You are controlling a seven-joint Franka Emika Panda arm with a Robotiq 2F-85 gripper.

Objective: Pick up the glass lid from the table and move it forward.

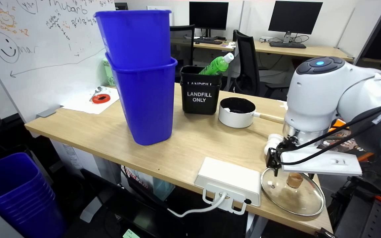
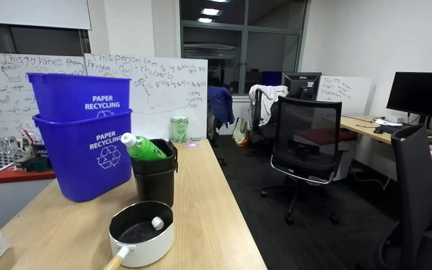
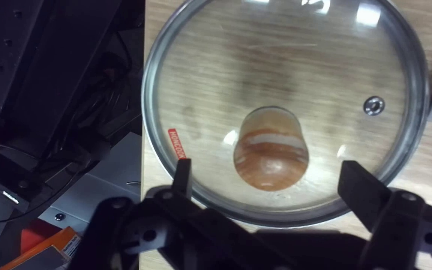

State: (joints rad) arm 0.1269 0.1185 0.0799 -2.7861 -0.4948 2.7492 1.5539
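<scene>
The round glass lid [image 1: 304,200] lies flat on the light wood table [image 1: 187,147], near its right end. In the wrist view the lid [image 3: 276,71] shows its metal rim and red label. Its brownish knob [image 3: 271,161] stands upright and also shows in an exterior view [image 1: 294,181]. My gripper [image 1: 293,174] is above the lid, pointing down. In the wrist view its two fingers [image 3: 266,162] are wide apart, one on each side of the knob, with gaps on both sides. Nothing is between them in their grip. The lid and gripper are out of view in an exterior view showing the table [image 2: 204,210].
A white box [image 1: 229,178] with a cable stands at the table edge beside the lid. A white saucepan [image 1: 235,119], a black bin [image 1: 199,99] with a green bottle [image 1: 216,65], and stacked blue bins [image 1: 146,102] stand farther along. White round objects [image 1: 273,142] sit behind the gripper.
</scene>
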